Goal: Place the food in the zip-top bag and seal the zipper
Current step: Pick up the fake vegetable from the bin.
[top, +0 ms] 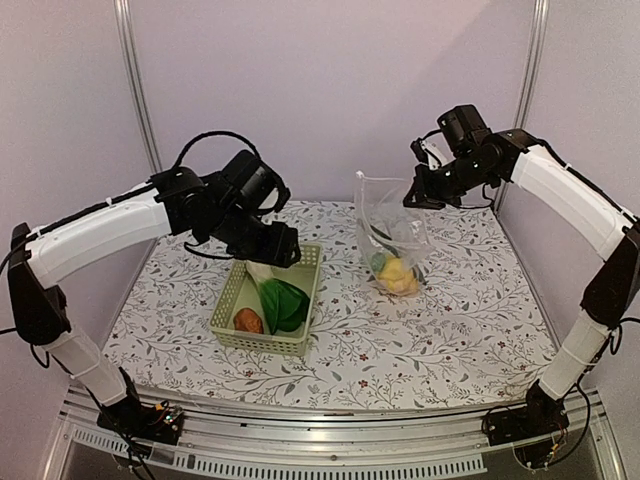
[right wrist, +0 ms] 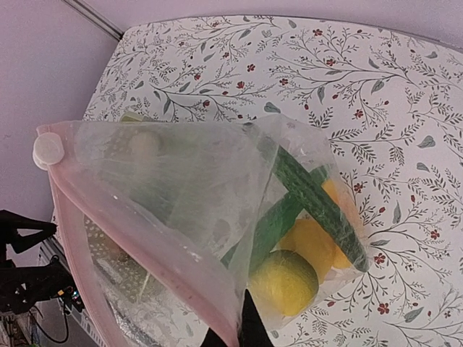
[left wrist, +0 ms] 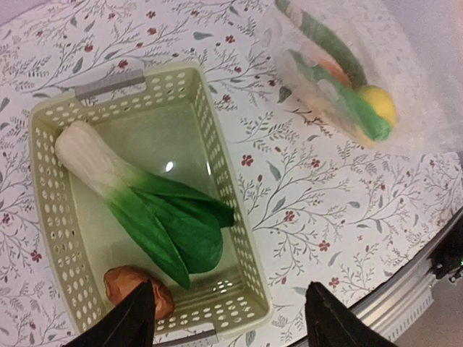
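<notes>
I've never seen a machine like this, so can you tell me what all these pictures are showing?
It is a robot with two arms bolted to a flowery table. One picture looks down from above; the other two come from little cameras on each wrist.

The left pincer is open and hovers over a pale green basket. Inside lie a toy bok choy and a reddish-brown piece.

The right pincer is shut on the top edge of a clear zip-top bag, holding it up with its pinkish zipper open. In the bag are a long cucumber and yellow fruits.
</notes>
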{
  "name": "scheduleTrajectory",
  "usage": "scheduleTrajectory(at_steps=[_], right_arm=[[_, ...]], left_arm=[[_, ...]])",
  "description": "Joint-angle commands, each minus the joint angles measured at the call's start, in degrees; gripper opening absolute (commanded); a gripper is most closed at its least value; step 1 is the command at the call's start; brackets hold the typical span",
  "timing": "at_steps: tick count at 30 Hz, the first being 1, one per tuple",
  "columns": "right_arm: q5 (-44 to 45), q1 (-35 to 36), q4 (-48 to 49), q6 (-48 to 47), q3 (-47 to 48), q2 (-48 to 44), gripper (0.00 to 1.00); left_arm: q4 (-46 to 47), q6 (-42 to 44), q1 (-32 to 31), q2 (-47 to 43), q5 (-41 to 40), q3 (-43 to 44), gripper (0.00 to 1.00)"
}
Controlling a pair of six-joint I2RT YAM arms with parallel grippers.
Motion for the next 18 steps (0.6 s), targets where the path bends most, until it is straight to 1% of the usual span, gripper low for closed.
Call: scheduleTrajectory(at_steps=[1,4,7,12,15,18], right_arm=[[-1.94,-0.14,0.96,-0.06,1.51,1.78,0.0],[-2.38,-0.09,0.71,-0.42,2.64,2.48,0.0],[-2.84,-0.06,0.87,-0.32,2.73,2.78,0.0],[-2.94,-0.05,0.57,-0.76,1.98,2.41,0.0],[-2.85,-0.05,0.85,-0.87,1.27,1.71,0.0],[-3.05,-0.05,0.9,-0.88,0.89,1.44,0.0]], left_arm=[[-9.75,-8.6,0.71,-1.22,-3.49,-8.66,0.71],[-12.02,-14.05,1.05,-0.8,-4.04,-13.01,0.71],[-10.95,-16.75,1.26,-0.29,-3.54,-15.55,0.7],[-10.56,-17.77,2.44,2.09,-2.47,-16.85,0.7],[-10.51,-17.6,3.53,3.31,-1.84,-16.9,0.74],[-9.74,-17.0,4.38,4.45,-2.39,-17.05,0.75]])
